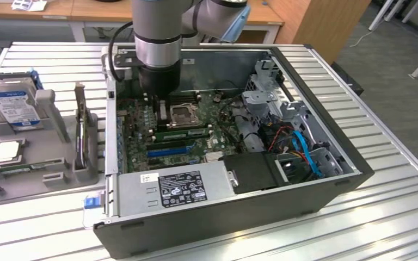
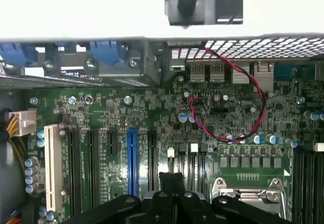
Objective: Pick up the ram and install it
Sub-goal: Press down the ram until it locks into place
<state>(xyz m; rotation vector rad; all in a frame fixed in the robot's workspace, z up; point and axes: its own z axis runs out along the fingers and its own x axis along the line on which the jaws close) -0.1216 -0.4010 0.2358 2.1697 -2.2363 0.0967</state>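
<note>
The arm is reaching down into the open computer case [image 1: 231, 225], and the gripper [image 1: 158, 99] is hanging low over the green motherboard [image 1: 133, 136], just beside the CPU socket [image 1: 183, 114]. In the wrist view the gripper [image 2: 172, 196] is showing as dark shapes above the board near the blue expansion slot [image 2: 132, 158] and the socket [image 2: 248, 193]; it is closed and not gripping anything. The ram [image 1: 182, 132] is lying along the memory slots on the socket's other side, near the gripper but apart from it; how fully it is sitting in its slot cannot be told. A hard drive [image 1: 11, 103] is standing in the grey fixture [image 1: 20, 187] outside the case
</note>
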